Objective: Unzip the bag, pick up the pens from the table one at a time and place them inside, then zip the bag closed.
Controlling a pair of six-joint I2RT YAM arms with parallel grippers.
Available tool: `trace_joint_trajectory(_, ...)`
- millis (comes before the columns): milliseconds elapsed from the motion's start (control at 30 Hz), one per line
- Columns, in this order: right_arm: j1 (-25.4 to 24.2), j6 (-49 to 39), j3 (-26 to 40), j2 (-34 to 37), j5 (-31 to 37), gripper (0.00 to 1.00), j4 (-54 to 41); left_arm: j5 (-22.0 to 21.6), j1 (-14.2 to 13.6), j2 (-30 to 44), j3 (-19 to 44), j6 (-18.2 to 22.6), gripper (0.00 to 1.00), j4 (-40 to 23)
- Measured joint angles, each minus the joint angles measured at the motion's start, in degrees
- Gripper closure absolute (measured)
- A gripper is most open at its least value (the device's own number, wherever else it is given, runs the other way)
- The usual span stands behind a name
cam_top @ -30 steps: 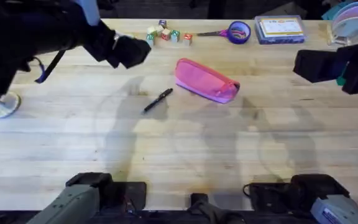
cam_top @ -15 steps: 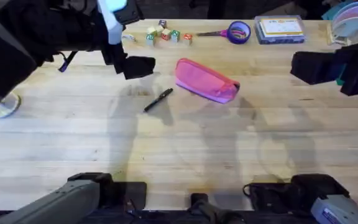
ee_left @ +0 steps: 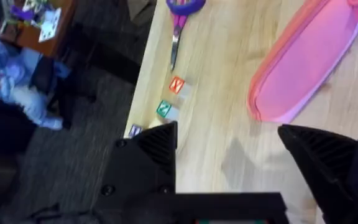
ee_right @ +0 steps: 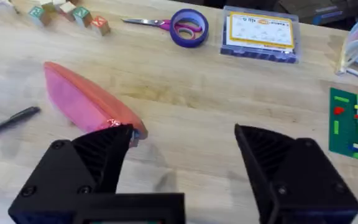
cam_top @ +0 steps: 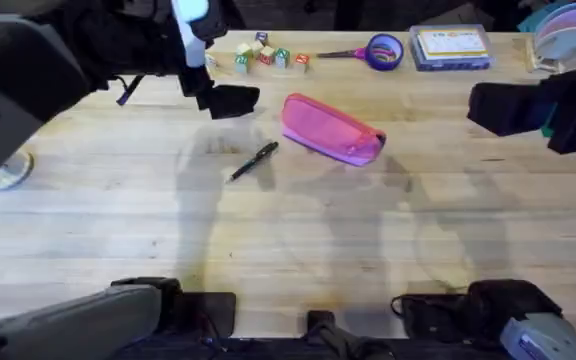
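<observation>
Your wooden surface [cam_top: 298, 230], bag [cam_top: 330, 130] zipped.
Pen [cam_top: 254, 161] beside bag; blocks [cam_top: 268, 56], scissors [cam_top: 368, 51] behind; both arms' fingers spread, empty.

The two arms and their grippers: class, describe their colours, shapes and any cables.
Both arms are mostly black. The left gripper and right gripper each have two wedge-shaped, matt black fingers on a black block with small screws. In the overhead view the left arm carries a white and pale blue part and a loose dark cable loop; grey links rise from both bases, and the right arm shows a teal patch.
</observation>
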Motion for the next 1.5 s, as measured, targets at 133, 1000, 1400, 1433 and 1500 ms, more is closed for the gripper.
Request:
trace_joint_trajectory(133, 0.0, 0.0, 0.0, 0.0, 0.0, 0.003, 0.0, 3.56, 0.02, 3.99, 0.02, 0.0, 0.008, 3.27)
trace_joint_trajectory(1000, 0.0, 0.0, 0.0, 0.0, 0.0, 0.003, -0.02, 22.1, -3.88, 25.28, 0.02, -2.63, 0.008, 15.21)
trace_joint_trajectory(1400, 0.0, 0.0, 0.0, 0.0, 0.0, 0.003, -0.02, 22.08, -4.66, 29.04, 0.07, -3.58, 0.008, 16.66)
trace_joint_trajectory(1433, 0.0, 0.01, 0.0, 0.0, 0.0, 0.003, -0.02, 22.06, -4.66, 29.25, 0.07, -4.08, 0.008, 17.03)
trace_joint_trajectory(1500, 0.0, 0.01, 0.0, 0.0, 0.0, 0.003, -0.02, 22.14, -4.66, 30.16, 0.09, -5.66, 0.008, 17.33)
